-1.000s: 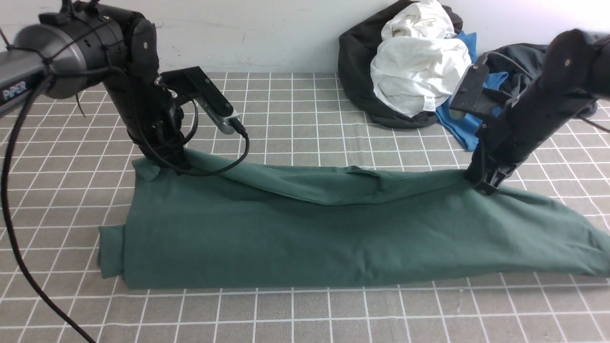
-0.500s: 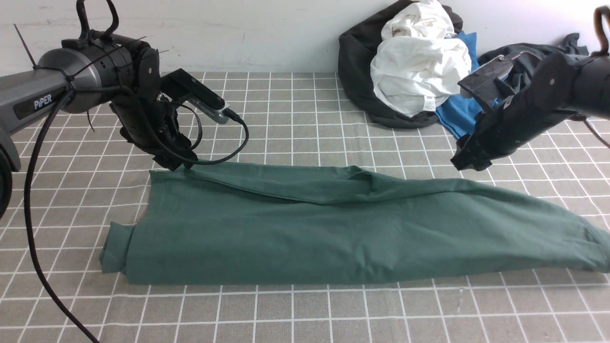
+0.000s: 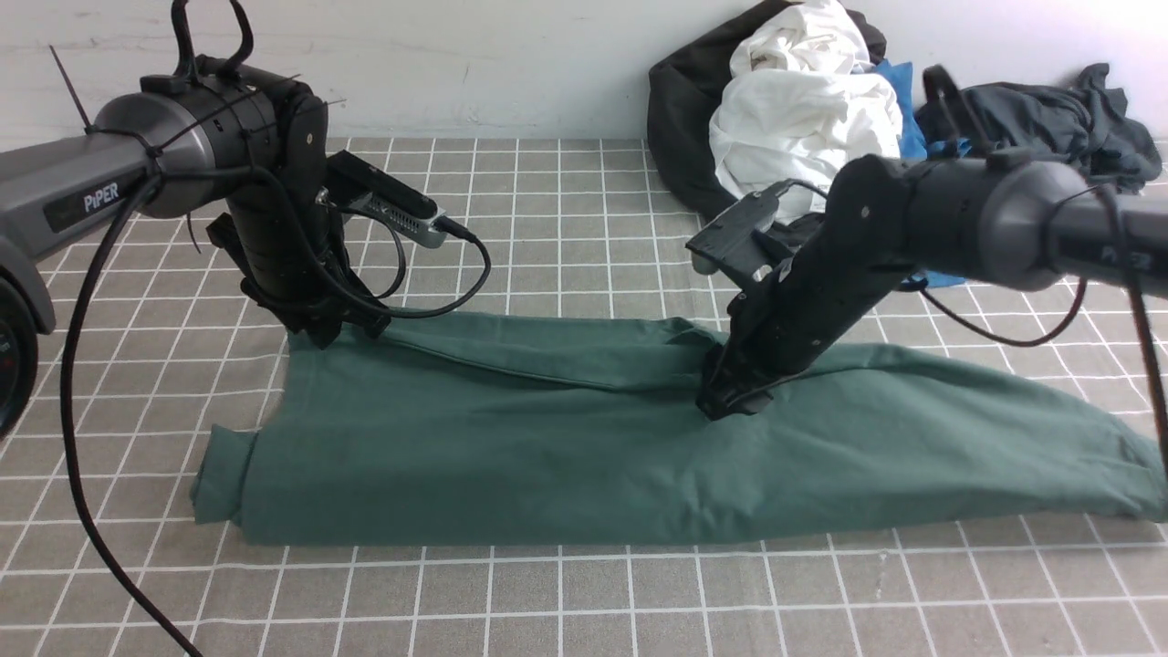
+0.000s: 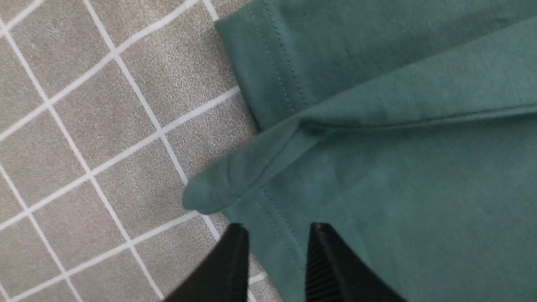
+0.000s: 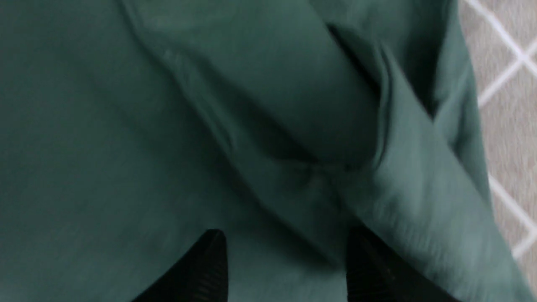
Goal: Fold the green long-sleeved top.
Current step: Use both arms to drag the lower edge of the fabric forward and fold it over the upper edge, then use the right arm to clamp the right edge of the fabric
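Across the middle of the frame the green top (image 3: 511, 456) lay on the checked worktop (image 3: 584, 593), soft jersey folded into a long band tapering toward the right edge. The right pincer (image 3: 730, 401), spread wide, stood over a raised crease at centre, probably to gather it. The left pincer (image 3: 333, 330), narrowly parted, straddled the stitched hem at upper left. Crumpled white cloth (image 3: 803, 137) sat behind.

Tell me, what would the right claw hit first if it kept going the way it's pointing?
The green long-sleeved top: the open right gripper points down at a raised fold near its middle, seemingly just above the cloth.
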Available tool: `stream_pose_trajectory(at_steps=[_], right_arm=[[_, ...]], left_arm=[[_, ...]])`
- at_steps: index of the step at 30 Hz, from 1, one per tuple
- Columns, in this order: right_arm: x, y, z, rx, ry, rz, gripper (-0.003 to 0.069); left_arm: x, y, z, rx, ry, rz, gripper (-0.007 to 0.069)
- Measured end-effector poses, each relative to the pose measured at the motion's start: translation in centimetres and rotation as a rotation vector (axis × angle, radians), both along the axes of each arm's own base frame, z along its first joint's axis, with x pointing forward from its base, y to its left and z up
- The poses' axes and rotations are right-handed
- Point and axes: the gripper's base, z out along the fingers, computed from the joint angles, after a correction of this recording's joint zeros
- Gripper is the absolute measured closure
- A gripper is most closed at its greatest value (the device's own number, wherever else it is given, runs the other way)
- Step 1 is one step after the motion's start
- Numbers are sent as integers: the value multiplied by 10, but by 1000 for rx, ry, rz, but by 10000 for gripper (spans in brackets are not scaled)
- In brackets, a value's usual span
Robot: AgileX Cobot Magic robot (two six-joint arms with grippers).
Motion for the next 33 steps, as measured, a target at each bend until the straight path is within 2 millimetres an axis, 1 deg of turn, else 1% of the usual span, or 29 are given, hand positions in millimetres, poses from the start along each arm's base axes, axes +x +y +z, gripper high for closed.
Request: stream_pose_trajectory(at_steps=[2, 4, 6, 7, 9, 11, 12, 14, 15, 16, 17, 20, 21, 22, 24, 26, 27, 28, 29, 30, 31, 32, 33], right_arm=[[5, 1, -6, 13, -35, -27, 291], [17, -1, -12, 54, -113, -113, 291], [25, -4, -12, 81, -169, -166, 291], [32, -9, -10, 112, -208, -224, 291], [40, -15, -4, 147, -239, -285, 291], [51, -24, 8, 185, -256, -346, 291], [52, -25, 10, 187, -252, -355, 291], [61, -31, 26, 206, -252, -379, 291], [66, -37, 40, 206, -237, -387, 291], [67, -40, 52, 200, -218, -384, 291], [66, -44, 67, 182, -179, -375, 291], [55, -56, 95, 119, -79, -351, 291], [51, -60, 100, 93, -46, -347, 291], [45, -68, 111, 60, -23, -342, 291], [35, -81, 124, 11, 17, -346, 292], [27, -100, 142, -2, 0, -379, 300], [22, -108, 148, -1, -4, -397, 306], [20, -110, 151, 0, -8, -401, 307], [10, -125, 160, 3, -13, -436, 318], [2, -132, 165, 5, -12, -455, 324], [-8, -140, 169, 6, -8, -478, 332], [-18, -147, 171, 5, 0, -496, 339], [-32, -156, 172, 1, 16, -521, 346]], left_arm=[[0, 0, 0, 1, 0, -2, 510], [0, 0, 0, 5, 0, -19, 572], [0, 0, 0, 6, -3, -25, 602], [1, 0, -1, 6, -4, -26, 620], [2, 0, -1, 4, -12, -28, 629], [4, -1, -4, 1, -29, -31, 632], [4, -1, -4, 1, -28, -31, 632], [7, -2, -7, -2, -41, -35, 632], [8, -2, -8, -4, -48, -36, 632], [8, -2, -8, -5, -53, -37, 632], [8, -2, -8, -5, -54, -37, 632], [4, -3, -6, 3, -21, -35, 632], [2, -3, -4, 5, -9, -33, 632], [-3, -4, 1, 6, 25, -27, 632], [-11, -6, 15, -14, 49, -18, 632], [-22, -9, 32, -52, 79, -4, 632], [-26, -11, 40, -72, 82, -2, 632], [-28, -12, 41, -74, 86, -2, 632], [-36, -14, 50, -97, 91, -2, 632], [-40, -15, 53, -106, 91, -3, 632], [-46, -16, 54, -119, 101, -4, 632], [-53, -16, 51, -115, 119, -5, 632], [-61, -17, 46, -127, 145, -4, 632]])
